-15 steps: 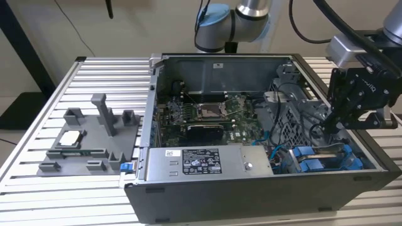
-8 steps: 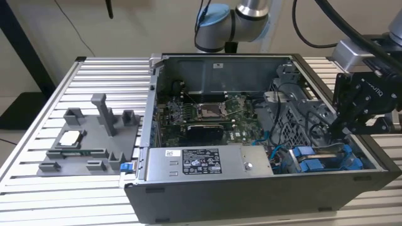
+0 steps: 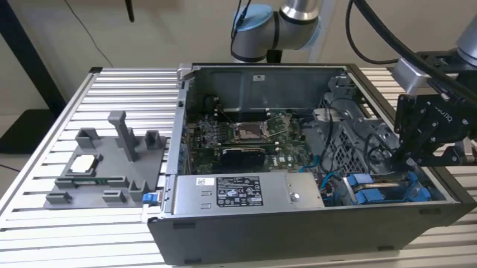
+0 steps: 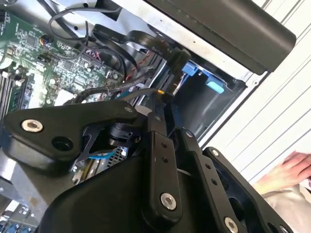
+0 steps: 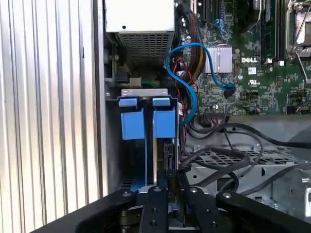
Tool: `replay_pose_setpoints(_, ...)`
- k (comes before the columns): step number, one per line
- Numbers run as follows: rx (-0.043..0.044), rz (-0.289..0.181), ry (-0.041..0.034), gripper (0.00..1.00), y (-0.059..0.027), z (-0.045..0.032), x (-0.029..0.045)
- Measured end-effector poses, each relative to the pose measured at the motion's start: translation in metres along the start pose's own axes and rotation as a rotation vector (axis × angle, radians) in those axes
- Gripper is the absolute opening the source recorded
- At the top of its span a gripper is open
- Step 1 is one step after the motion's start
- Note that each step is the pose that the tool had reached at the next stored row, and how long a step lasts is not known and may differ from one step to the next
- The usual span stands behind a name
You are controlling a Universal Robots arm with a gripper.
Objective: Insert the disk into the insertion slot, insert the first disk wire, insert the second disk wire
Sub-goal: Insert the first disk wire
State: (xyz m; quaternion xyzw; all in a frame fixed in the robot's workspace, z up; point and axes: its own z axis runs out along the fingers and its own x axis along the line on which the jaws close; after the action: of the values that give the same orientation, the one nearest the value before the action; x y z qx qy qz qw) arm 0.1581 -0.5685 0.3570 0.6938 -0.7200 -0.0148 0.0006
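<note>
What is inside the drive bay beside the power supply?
Two blue plastic carriers stand side by side in the drive bay. The gripper reaches in and covers part of it, so what they hold is hidden.

hand (image 4: 289, 170) cut off by the edge, arm (image 3: 294, 17) cropped at top

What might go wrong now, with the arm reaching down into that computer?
The gripper sits low by the insertion slot, with loose black cables draped right next to it; they might snag. The blue cable loops close to the slot's blue fittings and may get pinched. A person's hand over the table beside the case might be struck.
</note>
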Motion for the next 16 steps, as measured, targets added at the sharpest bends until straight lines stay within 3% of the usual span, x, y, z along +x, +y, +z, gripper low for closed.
replay_pose_setpoints(3,0.0110,0.000,0.0021,0.19,-0.0001,0.0030,0.0000)
replay_pose_setpoints(16,0.0430,-0.008,0.0011,0.19,0.0006,0.0104,-0.0017)
